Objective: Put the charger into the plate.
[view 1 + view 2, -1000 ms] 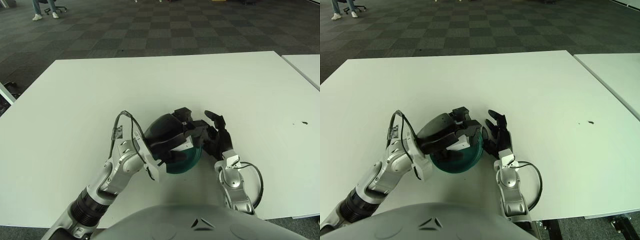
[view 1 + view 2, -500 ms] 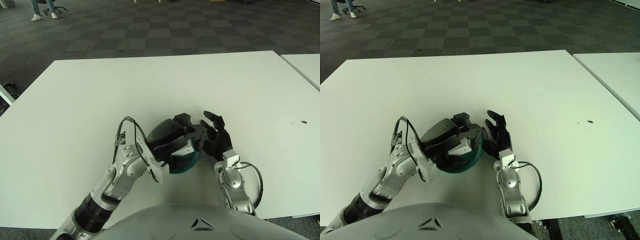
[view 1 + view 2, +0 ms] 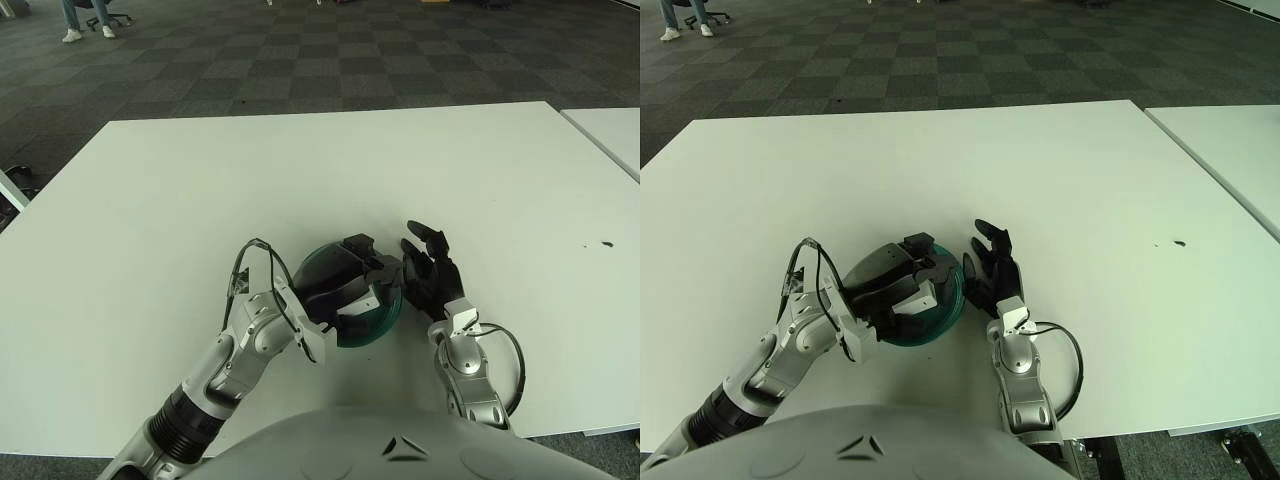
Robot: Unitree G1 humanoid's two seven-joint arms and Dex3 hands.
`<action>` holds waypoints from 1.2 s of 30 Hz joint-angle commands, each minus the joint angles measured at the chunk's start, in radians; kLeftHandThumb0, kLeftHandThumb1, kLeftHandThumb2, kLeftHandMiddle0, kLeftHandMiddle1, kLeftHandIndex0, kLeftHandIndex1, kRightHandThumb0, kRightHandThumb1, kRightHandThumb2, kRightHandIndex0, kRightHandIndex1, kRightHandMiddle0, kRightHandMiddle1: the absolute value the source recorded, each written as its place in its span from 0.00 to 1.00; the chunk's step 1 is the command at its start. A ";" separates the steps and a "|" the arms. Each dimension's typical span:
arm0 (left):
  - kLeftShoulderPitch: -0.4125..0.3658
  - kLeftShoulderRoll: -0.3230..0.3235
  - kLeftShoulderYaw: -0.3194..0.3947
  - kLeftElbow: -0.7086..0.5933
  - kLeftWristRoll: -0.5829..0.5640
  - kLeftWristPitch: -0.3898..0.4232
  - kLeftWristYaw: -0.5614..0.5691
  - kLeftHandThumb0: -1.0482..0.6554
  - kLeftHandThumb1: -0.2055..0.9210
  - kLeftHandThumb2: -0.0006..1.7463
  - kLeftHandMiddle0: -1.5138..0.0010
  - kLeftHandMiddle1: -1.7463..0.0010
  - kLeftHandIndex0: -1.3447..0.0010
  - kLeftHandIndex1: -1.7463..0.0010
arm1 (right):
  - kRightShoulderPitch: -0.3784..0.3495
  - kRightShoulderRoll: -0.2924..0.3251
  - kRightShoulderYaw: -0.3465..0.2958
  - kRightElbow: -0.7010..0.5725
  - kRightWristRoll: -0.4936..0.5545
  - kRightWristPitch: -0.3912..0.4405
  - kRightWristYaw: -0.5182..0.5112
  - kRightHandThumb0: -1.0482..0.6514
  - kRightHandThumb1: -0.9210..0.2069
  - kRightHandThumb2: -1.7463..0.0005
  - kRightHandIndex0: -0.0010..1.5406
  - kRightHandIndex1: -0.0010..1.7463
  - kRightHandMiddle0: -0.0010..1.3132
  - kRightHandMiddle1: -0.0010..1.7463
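Over the teal plate [image 3: 388, 318], near the front edge of the white table [image 3: 180, 200], the left hand [image 3: 345, 285] hangs low with its dark palm covering most of the dish. Its fingers [image 3: 925, 268] are curled inward and downward around a pale, boxy thing, the charger [image 3: 926, 296], whose light face shows between the fingertips and the palm. The charger sits inside the plate's outline, down close to the dish, but whether it rests on the bottom cannot be told because the hand hides the underside. The grip looks narrow, closed on the charger rather than spread.

Just beside the plate's right rim stands the right hand [image 3: 432, 277], fingers relaxed and pointing up and away, holding nothing; its fingers lie close to the rim, and contact cannot be made out. The left forearm runs back from the plate toward the lower left, with a thin black cable [image 3: 250, 262] looping above the wrist. A similar cable loops beside the right wrist. Far off to the right, a small dark speck [image 3: 609, 244] lies on the tabletop.
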 commanded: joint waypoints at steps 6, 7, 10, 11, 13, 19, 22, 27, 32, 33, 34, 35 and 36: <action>0.015 0.006 0.014 -0.020 -0.029 0.044 -0.039 0.38 0.76 0.50 0.56 0.00 0.72 0.01 | 0.029 -0.012 0.002 0.030 0.000 0.030 0.014 0.18 0.00 0.59 0.28 0.01 0.00 0.42; 0.022 0.009 0.016 -0.027 -0.028 0.050 -0.043 0.38 0.79 0.47 0.58 0.00 0.73 0.01 | 0.029 -0.012 0.002 0.028 0.003 0.032 0.017 0.18 0.00 0.59 0.28 0.00 0.00 0.41; 0.031 0.014 0.017 -0.041 -0.024 0.064 -0.054 0.30 0.91 0.39 0.68 0.01 0.79 0.04 | 0.031 -0.011 -0.003 0.023 0.014 0.040 0.025 0.19 0.00 0.59 0.28 0.00 0.00 0.42; 0.033 0.019 0.018 -0.045 -0.022 0.069 -0.061 0.24 0.94 0.37 0.71 0.01 0.80 0.06 | 0.029 -0.008 -0.008 0.025 0.026 0.045 0.029 0.19 0.00 0.58 0.28 0.00 0.00 0.42; 0.035 0.029 0.019 -0.051 -0.019 0.073 -0.071 0.16 0.97 0.37 0.73 0.15 0.82 0.11 | 0.027 0.005 -0.019 0.028 0.053 0.061 0.034 0.19 0.00 0.59 0.28 0.00 0.00 0.42; 0.040 0.052 0.025 -0.050 -0.011 0.059 -0.065 0.07 1.00 0.40 0.75 0.40 0.85 0.20 | 0.026 0.017 -0.030 0.037 0.084 0.047 0.035 0.20 0.00 0.60 0.27 0.00 0.00 0.42; 0.043 0.064 0.029 -0.043 -0.007 0.044 -0.052 0.05 1.00 0.42 0.75 0.51 0.87 0.24 | 0.026 0.017 -0.034 0.057 0.085 -0.002 0.034 0.20 0.00 0.61 0.26 0.00 0.00 0.41; 0.057 0.065 0.035 -0.043 -0.017 0.045 -0.049 0.03 1.00 0.43 0.76 0.64 0.90 0.32 | 0.024 0.003 -0.032 0.085 0.053 -0.063 0.027 0.19 0.00 0.61 0.25 0.00 0.00 0.40; 0.089 0.058 0.039 -0.059 -0.038 0.085 -0.072 0.01 1.00 0.46 0.76 0.82 0.95 0.43 | 0.019 -0.032 -0.021 0.110 -0.028 -0.106 0.005 0.20 0.00 0.59 0.23 0.00 0.00 0.39; 0.092 0.058 0.039 -0.061 -0.041 0.090 -0.074 0.01 1.00 0.46 0.76 0.85 0.97 0.44 | 0.019 -0.034 -0.021 0.111 -0.036 -0.104 0.001 0.21 0.00 0.58 0.23 0.00 0.00 0.39; 0.097 0.055 0.039 -0.064 -0.046 0.097 -0.076 0.00 1.00 0.47 0.76 0.86 0.97 0.45 | 0.017 -0.034 -0.022 0.109 -0.046 -0.095 -0.006 0.21 0.00 0.58 0.23 0.00 0.00 0.39; 0.100 0.054 0.039 -0.066 -0.049 0.102 -0.078 0.00 1.00 0.47 0.77 0.88 0.98 0.46 | 0.016 -0.034 -0.022 0.108 -0.053 -0.089 -0.011 0.22 0.00 0.57 0.23 0.00 0.00 0.39; 0.106 0.052 0.040 -0.067 -0.053 0.106 -0.075 0.00 1.00 0.47 0.77 0.88 0.99 0.47 | 0.015 -0.032 -0.022 0.107 -0.063 -0.082 -0.021 0.23 0.00 0.57 0.23 0.00 0.00 0.39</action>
